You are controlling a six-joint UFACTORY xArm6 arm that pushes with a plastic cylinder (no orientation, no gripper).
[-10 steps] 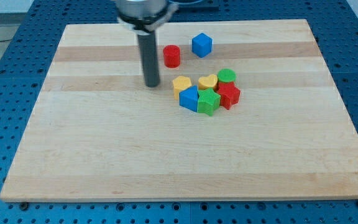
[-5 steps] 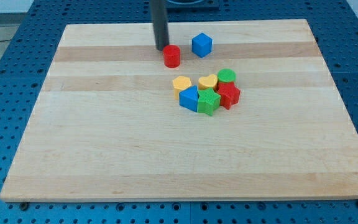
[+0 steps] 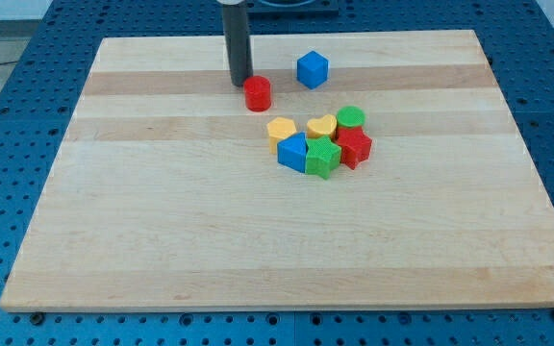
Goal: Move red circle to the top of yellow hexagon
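Observation:
The red circle [image 3: 257, 93] lies on the wooden board, above and a little left of the cluster of blocks. The yellow hexagon [image 3: 281, 131] sits at the cluster's upper left, below and right of the red circle, with a gap between them. My tip [image 3: 240, 82] is down on the board just to the upper left of the red circle, touching or nearly touching it.
A blue cube [image 3: 312, 69] stands alone to the right of the red circle. The cluster also holds a yellow heart [image 3: 322, 127], a green circle [image 3: 351, 118], a red block [image 3: 355, 147], a green block [image 3: 322, 157] and a blue block [image 3: 292, 152].
My tip went from the left of the cluster up to the top of the board, then came down by the red circle. The red circle slid a little down and left.

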